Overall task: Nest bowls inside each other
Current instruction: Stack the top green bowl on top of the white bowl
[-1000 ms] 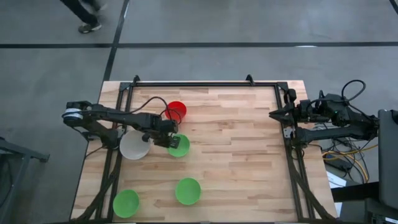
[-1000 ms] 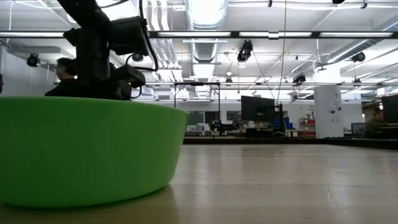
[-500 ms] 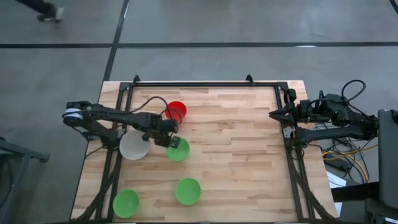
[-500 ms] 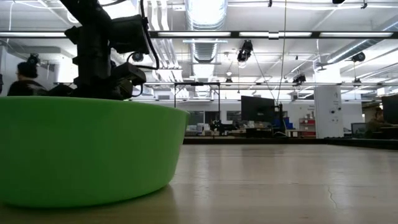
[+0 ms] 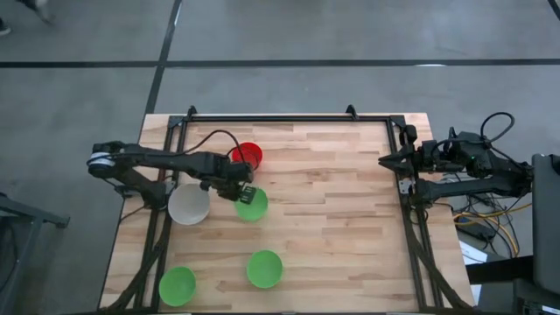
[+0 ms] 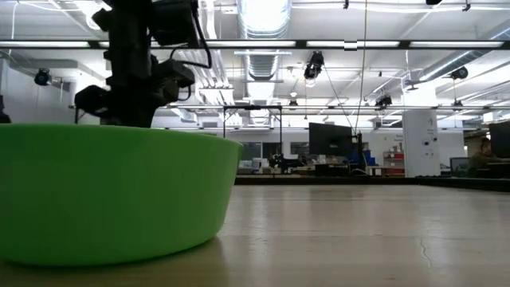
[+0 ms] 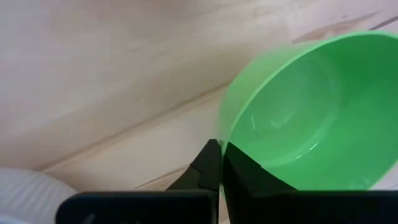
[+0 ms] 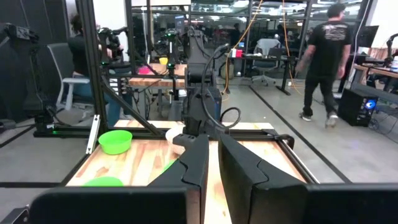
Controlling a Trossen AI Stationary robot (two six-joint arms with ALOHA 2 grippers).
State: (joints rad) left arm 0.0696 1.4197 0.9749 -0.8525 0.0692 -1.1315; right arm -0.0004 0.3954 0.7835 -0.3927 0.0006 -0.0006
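Observation:
On the wooden table, my left gripper (image 5: 241,190) is shut on a green bowl (image 5: 253,204) at centre left. The red bowl (image 5: 248,156) stands just beyond it, toward the far edge. The pale white bowl (image 5: 190,204) stands to its left. Two more green bowls (image 5: 178,285) (image 5: 264,269) rest on their bases near the front edge; one of them fills the low view's left (image 6: 111,191). My right gripper (image 8: 212,163) waits shut and level above the table's right edge. My left gripper pinches the green bowl's rim (image 7: 221,144) on the side toward the white bowl. One finger (image 7: 208,168) is outside the wall and the other (image 7: 244,177) inside. The fingers come steeply from above. The bowl hangs tilted from them; whether its base is clear of the table I cannot tell.
The black frame rail (image 5: 271,117) runs along the table's far edge, with rails down both sides. The wide middle and right of the tabletop (image 5: 341,201) hold no objects. A person (image 8: 323,56) walks in the room beyond.
My left gripper has gone up, as the low view shows, and a little toward the far edge. The green bowl under it has shifted slightly along with it. The other bowls have stayed where they were.

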